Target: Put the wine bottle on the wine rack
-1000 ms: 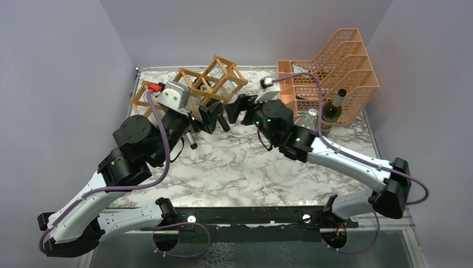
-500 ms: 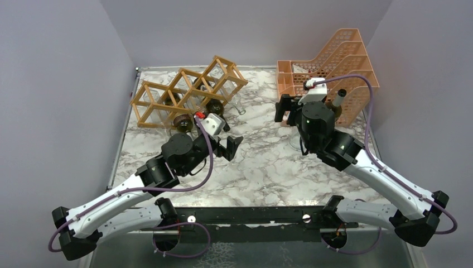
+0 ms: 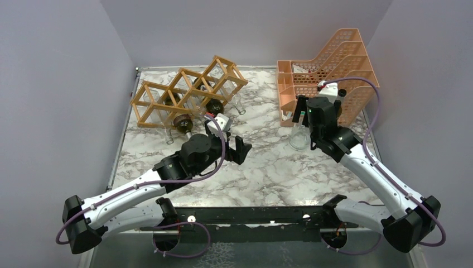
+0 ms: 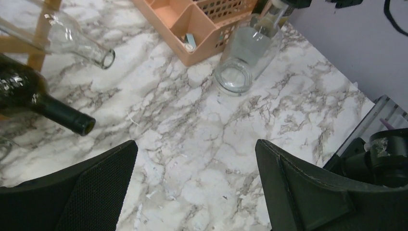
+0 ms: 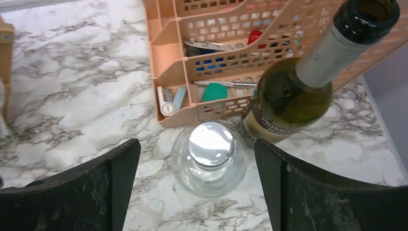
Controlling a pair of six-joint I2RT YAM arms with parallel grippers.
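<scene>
The wooden lattice wine rack [image 3: 184, 95] stands at the back left with a dark bottle [image 3: 182, 121] and a clear bottle [image 4: 72, 38] lying in its cells, necks pointing out. An upright green wine bottle [image 5: 293, 91] with an uncapped mouth stands against the orange organiser. A clear bottle [image 5: 210, 156] with a silver cap stands just beside it. My right gripper [image 5: 197, 149] hangs open directly above the clear bottle, a finger on each side of it in view. Over the table's middle, my left gripper [image 4: 195, 149] is open and holds nothing.
The peach-orange mesh organiser [image 3: 329, 67] holding small items fills the back right corner, right behind both standing bottles. The dark bottle's neck [image 4: 57, 113] juts out over the marble table [image 3: 268, 167]. Purple walls close in on three sides.
My left arm has drawn back from the rack to the table's middle. My right arm has swung right from the centre to above the standing bottles, its jaws widening.
</scene>
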